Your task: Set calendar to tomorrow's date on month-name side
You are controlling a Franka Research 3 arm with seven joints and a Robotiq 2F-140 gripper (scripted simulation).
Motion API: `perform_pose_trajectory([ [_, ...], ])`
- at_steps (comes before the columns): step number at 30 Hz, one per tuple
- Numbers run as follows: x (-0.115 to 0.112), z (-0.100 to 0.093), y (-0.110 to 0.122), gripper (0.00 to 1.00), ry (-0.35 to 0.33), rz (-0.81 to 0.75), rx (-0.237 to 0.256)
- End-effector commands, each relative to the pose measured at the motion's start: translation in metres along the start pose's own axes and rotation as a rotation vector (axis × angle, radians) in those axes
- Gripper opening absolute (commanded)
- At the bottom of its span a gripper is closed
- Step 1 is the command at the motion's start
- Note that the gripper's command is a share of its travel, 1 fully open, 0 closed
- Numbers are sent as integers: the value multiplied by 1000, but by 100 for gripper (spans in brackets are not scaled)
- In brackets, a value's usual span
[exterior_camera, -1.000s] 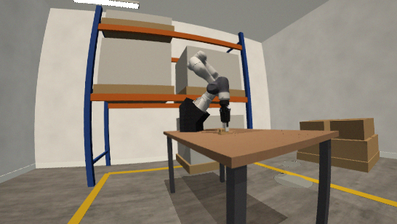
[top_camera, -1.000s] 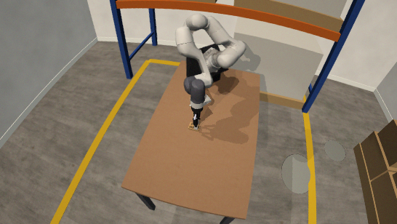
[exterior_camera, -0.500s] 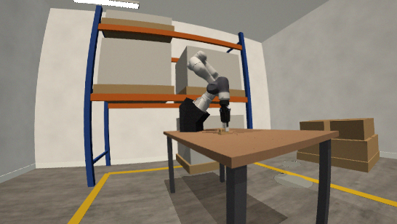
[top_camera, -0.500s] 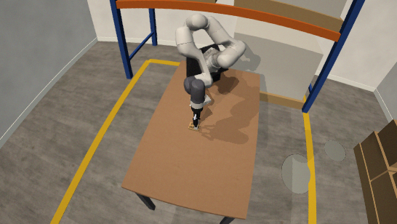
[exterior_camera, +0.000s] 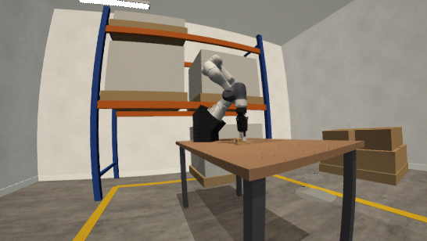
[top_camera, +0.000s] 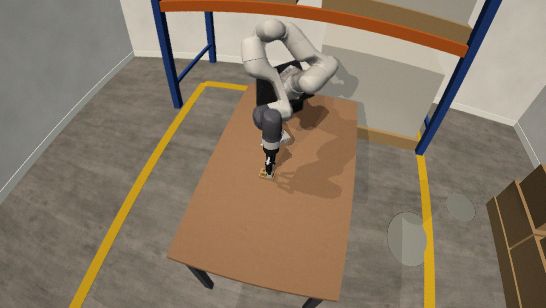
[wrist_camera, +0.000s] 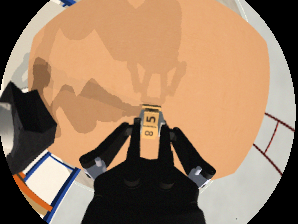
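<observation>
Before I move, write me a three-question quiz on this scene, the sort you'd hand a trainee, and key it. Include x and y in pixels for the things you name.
1. Multiple choice: in the wrist view, which digit shows together with the 8 (wrist_camera: 149, 133)?
a) 2
b) 5
c) 7

2. True or false: the gripper (top_camera: 269, 174) (exterior_camera: 242, 138) (wrist_camera: 151, 115) points up, away from the wooden table (top_camera: 260, 225) (exterior_camera: 281, 154) (wrist_camera: 220, 75).

3. Fill in the blank: the storage rack (top_camera: 167, 60) (exterior_camera: 95, 117) has orange beams and ____ upright posts.

Key: 1. b; 2. false; 3. blue
</observation>
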State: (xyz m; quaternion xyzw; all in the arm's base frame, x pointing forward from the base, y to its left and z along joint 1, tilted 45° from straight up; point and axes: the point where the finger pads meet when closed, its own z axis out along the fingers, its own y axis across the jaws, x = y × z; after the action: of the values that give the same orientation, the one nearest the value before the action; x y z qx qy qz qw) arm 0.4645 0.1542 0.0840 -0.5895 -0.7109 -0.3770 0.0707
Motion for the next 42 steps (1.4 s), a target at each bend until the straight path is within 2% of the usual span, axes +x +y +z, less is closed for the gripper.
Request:
perform_pose_trajectory([
  [1, 0, 1, 0, 17, 1, 4, -2],
  [6, 0, -5, 0, 17, 1, 4, -2],
  [11, 0, -31, 0, 17, 1, 4, -2],
  [13, 0, -31, 0, 17, 1, 4, -2],
  [19, 0, -76, 0, 17, 1, 4, -2],
  [23, 0, -95, 0, 17, 1, 4, -2],
  [37, 0, -99, 0, 17, 2, 14, -1],
  [42, -4, -96, -3, 17, 21, 246, 21],
])
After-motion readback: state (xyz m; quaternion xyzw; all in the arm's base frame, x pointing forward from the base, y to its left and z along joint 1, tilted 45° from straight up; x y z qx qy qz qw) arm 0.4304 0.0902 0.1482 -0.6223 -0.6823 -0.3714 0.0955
